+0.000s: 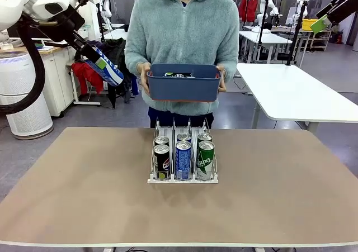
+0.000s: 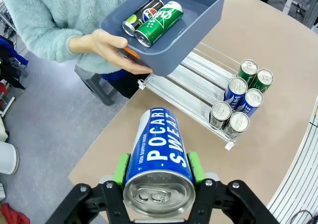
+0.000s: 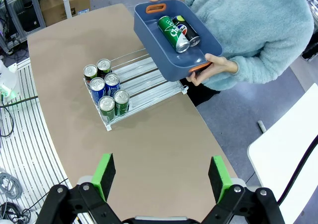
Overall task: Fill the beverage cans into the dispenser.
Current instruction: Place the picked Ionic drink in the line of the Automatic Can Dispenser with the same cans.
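Blue can [image 2: 159,154]: pinched across its body by the left pincer [image 2: 158,168], one green pad [image 2: 120,169] on each side. Long axis runs along the pincer, silver top back at the wrist, base out past the tips. From the front it slants down toward table centre, held in the air.
Blue, white POCARI SWEAT lettering.
Rack [image 2: 186,82] is below and ahead of that pincer. Six cans [image 2: 236,90] stand upright at one end, two per lane: black, blue, green.
Bin [image 2: 198,30] is also ahead, held up near the rack's bare end by a person's hand [image 2: 107,50]. Green can [image 2: 159,18] and black can [image 2: 141,15] lie flat inside.
Right pincer [image 3: 161,177]: spread wide, nothing between the pads, high over the table [image 3: 164,134].
Tan tabletop, grey floor [image 1: 112,115], white lab tables [image 1: 296,90] behind.
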Motion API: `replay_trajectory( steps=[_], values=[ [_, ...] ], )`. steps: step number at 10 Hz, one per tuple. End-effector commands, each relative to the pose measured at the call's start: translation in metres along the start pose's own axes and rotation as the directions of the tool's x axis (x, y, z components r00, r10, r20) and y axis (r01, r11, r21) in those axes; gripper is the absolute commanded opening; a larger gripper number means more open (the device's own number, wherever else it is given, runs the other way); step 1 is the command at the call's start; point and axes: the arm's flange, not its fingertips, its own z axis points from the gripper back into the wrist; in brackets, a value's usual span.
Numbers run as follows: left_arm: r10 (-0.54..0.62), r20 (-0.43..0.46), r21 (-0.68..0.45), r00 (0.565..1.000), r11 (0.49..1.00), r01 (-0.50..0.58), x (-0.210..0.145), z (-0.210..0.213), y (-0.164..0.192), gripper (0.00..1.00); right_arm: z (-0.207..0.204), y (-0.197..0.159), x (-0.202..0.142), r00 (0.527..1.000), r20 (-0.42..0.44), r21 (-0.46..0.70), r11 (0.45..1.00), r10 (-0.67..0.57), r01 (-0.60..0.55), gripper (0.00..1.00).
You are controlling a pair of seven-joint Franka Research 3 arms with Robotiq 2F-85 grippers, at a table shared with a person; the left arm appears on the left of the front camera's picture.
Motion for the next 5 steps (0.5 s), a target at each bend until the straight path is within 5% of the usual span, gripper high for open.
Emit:
replay_trajectory(
  steps=[1, 5],
  values=[
    [0.027, -0.005, 0.003, 1.000, 1.000, -0.027, 0.001, 0.001, -0.001, 0.57, -0.001, 0.000, 0.000, 1.000, 0.003, -0.007, 1.000, 0.002, -0.002, 1.00],
    [0.141, -0.070, 0.015, 0.988, 0.990, -0.140, 0.018, -0.003, -0.028, 0.57, -0.001, 0.000, 0.000, 1.000, 0.003, -0.007, 1.000, 0.002, -0.002, 1.00]
  ],
)
